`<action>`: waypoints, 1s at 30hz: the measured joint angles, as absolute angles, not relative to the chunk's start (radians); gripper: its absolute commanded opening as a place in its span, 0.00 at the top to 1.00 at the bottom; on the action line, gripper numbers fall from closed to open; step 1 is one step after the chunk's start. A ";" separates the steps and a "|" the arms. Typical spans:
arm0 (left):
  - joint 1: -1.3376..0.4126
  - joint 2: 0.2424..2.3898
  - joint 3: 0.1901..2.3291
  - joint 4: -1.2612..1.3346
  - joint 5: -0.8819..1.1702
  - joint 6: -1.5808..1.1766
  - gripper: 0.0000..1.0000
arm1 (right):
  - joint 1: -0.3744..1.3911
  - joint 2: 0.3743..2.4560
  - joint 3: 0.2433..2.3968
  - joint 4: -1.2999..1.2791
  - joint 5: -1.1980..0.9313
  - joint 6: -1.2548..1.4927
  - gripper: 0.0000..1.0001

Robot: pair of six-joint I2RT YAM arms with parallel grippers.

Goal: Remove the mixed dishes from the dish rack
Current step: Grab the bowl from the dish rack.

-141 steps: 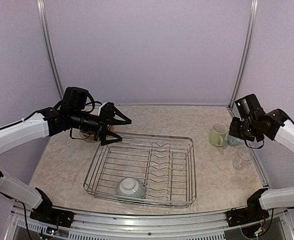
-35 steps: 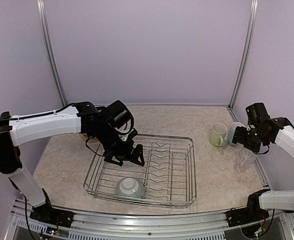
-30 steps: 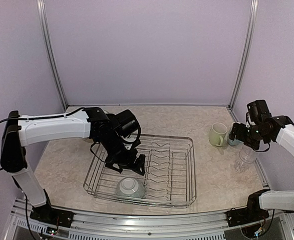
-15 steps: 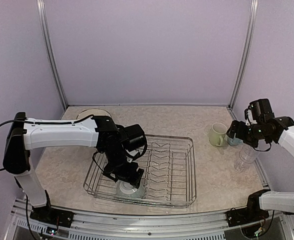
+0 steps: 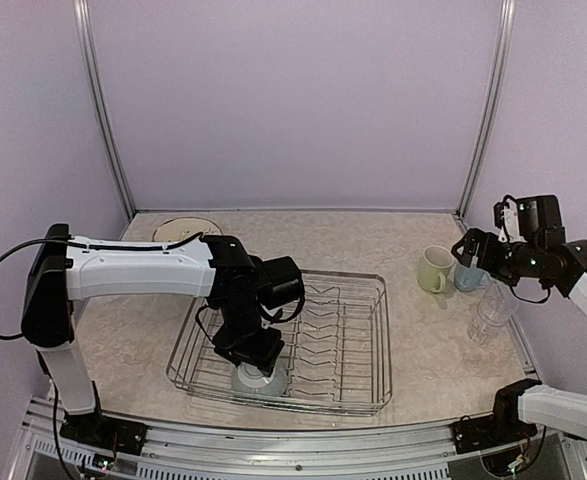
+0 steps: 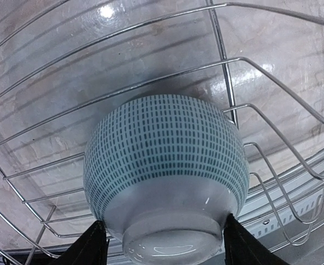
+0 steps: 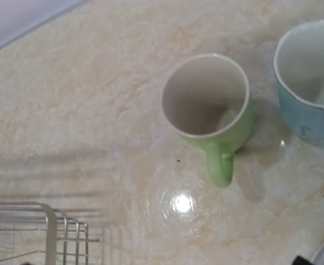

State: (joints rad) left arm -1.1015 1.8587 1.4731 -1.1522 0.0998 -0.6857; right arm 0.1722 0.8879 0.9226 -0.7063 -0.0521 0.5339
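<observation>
Left gripper point(image 6: 163, 243) down inside dish rack point(image 5: 358, 290), black fingertips point(image 6: 90, 245) spread either side of foot of upturned pale grey-green bowl point(image 6: 166, 165); contact not clear. Bowl sits at rack's near edge, on wire floor.

Right gripper point(image 5: 470, 249) raised over table's right side, jaws open. Below it: pale green mug point(image 7: 210, 110) upright, light blue mug point(image 7: 311, 77) just beside, clear glass point(image 5: 487, 315) nearer. Plates point(image 5: 185, 228) at far left of marble table point(image 5: 133, 310).

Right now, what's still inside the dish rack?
Only the pale grey-green bowl, upside down at the near end of the dish rack, with the left gripper open around its base. The left arm hides the rack's far-left corner from above.
</observation>
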 measured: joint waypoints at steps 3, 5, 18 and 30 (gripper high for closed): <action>-1.102 1.859 1.481 -1.160 0.089 -0.686 0.46 | 0.172 0.879 0.925 -0.703 -0.051 0.530 0.00; -1.102 1.859 1.482 -1.164 0.081 -0.688 0.51 | 0.172 0.872 0.924 -0.696 -0.053 0.525 0.00; -1.103 1.858 1.491 -1.183 0.044 -0.691 0.65 | 0.173 0.810 0.924 -0.548 -0.191 0.519 0.00; -1.038 1.746 1.439 -1.150 0.049 -0.692 0.67 | 0.427 0.944 0.925 -0.361 -0.244 0.568 0.00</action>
